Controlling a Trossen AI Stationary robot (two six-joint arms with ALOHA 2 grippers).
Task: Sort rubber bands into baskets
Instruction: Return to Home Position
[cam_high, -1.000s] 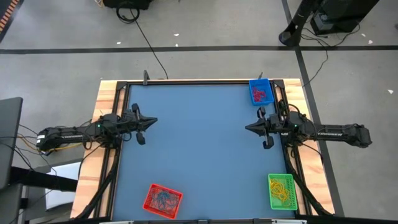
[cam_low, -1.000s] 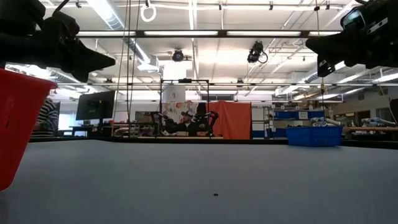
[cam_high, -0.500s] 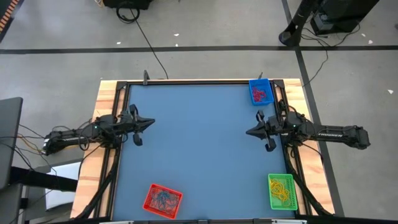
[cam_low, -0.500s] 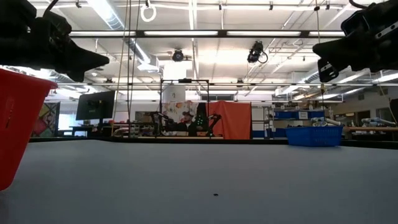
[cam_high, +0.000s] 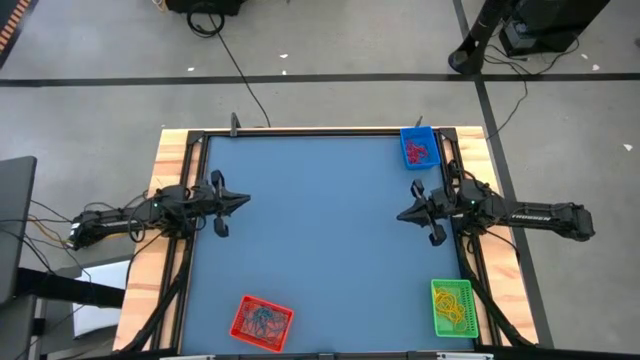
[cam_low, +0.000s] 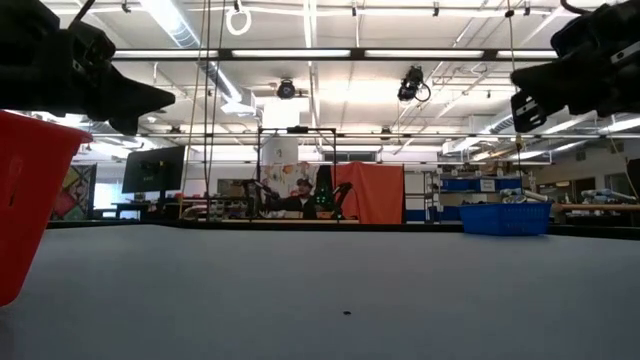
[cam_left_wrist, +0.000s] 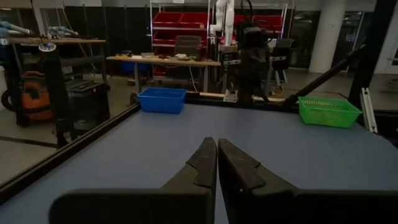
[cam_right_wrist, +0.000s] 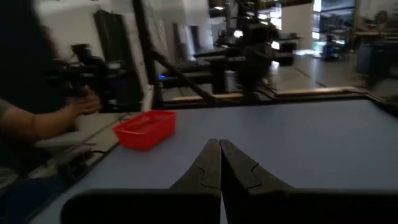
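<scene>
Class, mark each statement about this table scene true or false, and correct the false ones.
1. The green basket holds yellow rubber bands. True.
2. The red basket stands right beside the blue basket. False: they are far apart, near opposite corners of the table.
3. The left gripper and the right gripper are both shut and hold nothing. True.
4. The left gripper hangs over the red basket. False: it is at the table's left side, away from every basket.

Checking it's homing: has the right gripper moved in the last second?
Yes, the right gripper slid slightly from the blue basket toward the green basket.
</scene>
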